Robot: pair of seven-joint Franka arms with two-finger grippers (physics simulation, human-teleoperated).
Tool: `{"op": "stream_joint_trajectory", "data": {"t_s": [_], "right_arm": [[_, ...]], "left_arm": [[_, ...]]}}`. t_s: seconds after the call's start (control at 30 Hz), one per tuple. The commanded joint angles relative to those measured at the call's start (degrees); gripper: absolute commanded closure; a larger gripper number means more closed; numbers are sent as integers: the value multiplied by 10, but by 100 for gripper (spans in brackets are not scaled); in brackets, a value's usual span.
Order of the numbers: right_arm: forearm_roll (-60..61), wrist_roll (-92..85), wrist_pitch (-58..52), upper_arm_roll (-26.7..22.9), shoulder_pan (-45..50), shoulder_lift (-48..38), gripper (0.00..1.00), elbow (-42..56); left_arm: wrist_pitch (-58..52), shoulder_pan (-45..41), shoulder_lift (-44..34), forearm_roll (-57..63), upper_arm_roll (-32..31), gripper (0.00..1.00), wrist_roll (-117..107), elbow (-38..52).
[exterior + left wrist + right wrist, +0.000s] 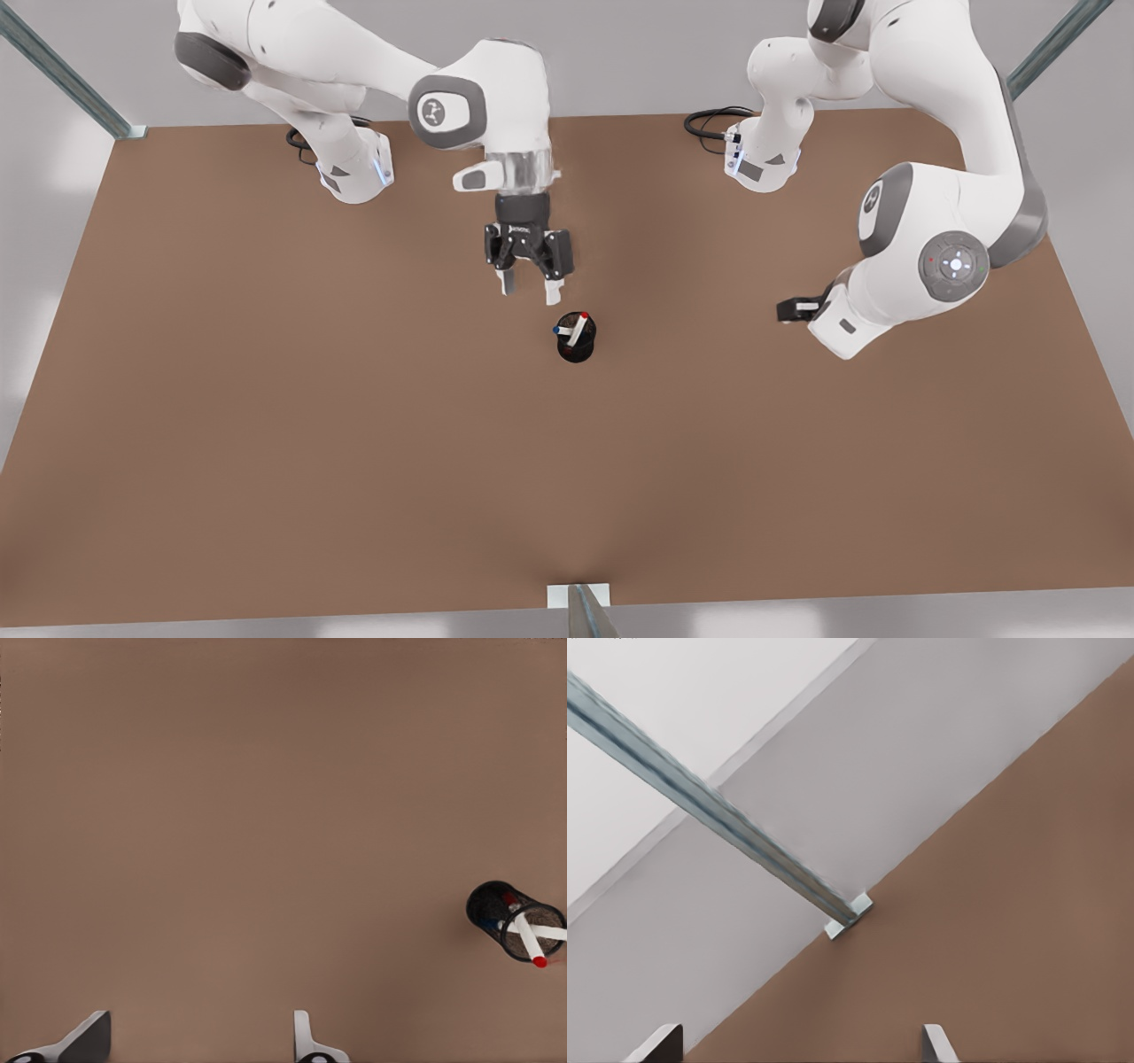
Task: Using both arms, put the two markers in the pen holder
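The black mesh pen holder (577, 349) stands upright near the table's middle, with both markers leaning inside it. The red-capped marker (584, 319) and the blue-capped marker (558, 330) cross each other and stick out of the rim. My left gripper (530, 289) hangs open and empty just behind the holder, toward the front view's left. From the left wrist, the pen holder (490, 900) sits off to one side with the red marker (531, 943) and the blue marker (549, 931) in it. My right gripper (802, 1041) is open and empty, off at the front view's right.
The brown table (266, 425) carries only the holder. Both arm bases (354, 173) stand at its far edge with black cables. Metal frame posts (718, 811) rise at the table corners, one behind the right arm, and another post (585, 611) at the near edge.
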Motion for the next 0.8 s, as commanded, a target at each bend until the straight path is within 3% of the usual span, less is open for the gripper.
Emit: {"op": "stream_joint_trajectory", "data": {"t_s": [0.0, 0.03, 0.07, 0.13, 0.2, 0.27, 0.33, 0.37, 0.43, 0.6, 0.77], "right_arm": [[428, -572, -121, -182, 70, -73, 0, 26], [489, -677, -142, -350, 170, -99, 0, 24], [538, -793, -164, -466, 213, -136, 0, 12], [542, -1033, -164, -618, 241, -151, 0, -28], [543, -1195, -160, -700, 253, -153, 0, -57], [544, -1214, -127, -701, 221, -169, 0, -127], [547, -1214, -163, -678, 200, -168, 0, -101], [547, -1214, -164, -638, 167, -166, 0, -96], [548, -1214, -164, -637, 165, -165, 0, -95], [556, -1209, -257, -602, 127, -59, 1, 81], [554, -1212, -255, -602, 128, -54, 1, 85]], "left_arm": [[59, 2, 4, 8, 2, 0, 52, 4], [64, 3, 9, 27, 7, 0, 52, 11], [64, 4, 22, 45, 8, 0, 54, 26], [64, 3, 41, 44, 16, 0, 53, 49], [64, 4, 41, 44, 16, 0, 53, 49], [64, 4, 41, 44, 19, 0, 52, 48], [64, 4, 41, 44, 20, 0, 52, 49], [60, 4, 41, 44, 23, 0, 52, 49], [51, 4, 41, 44, 24, 0, 52, 49], [48, 4, 41, 44, 24, 0, 52, 49], [48, 4, 41, 44, 24, 0, 52, 49]]}}
